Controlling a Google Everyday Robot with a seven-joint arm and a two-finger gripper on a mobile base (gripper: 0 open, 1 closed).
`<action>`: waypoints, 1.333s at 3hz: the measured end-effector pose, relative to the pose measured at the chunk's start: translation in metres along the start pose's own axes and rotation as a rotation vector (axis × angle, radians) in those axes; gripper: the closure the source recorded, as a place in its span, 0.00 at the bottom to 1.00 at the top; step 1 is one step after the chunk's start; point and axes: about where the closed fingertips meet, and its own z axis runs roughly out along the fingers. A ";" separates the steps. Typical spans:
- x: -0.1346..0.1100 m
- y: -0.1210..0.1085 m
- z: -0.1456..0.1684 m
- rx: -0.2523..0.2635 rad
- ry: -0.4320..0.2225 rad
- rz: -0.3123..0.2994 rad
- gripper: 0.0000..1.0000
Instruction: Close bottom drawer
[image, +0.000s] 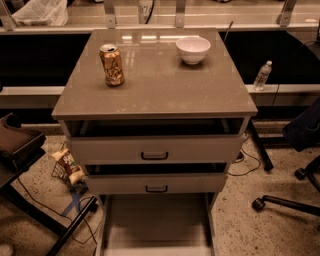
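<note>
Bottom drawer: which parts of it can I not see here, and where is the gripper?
Bottom drawer: front panel and handle cut off by the camera view's lower edge.
Its rear: hidden under the middle drawer.
Gripper: outside the camera view.
Can: label too blurred to read.

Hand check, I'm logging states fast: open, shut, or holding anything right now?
Hand: out of the camera view, so it cannot be told. Nothing touches the bottom drawer.
</note>
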 end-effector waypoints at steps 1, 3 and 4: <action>0.039 0.015 0.042 -0.025 -0.032 0.058 0.62; 0.070 0.019 0.102 -0.076 -0.038 0.076 1.00; 0.068 0.001 0.128 -0.089 -0.028 0.039 1.00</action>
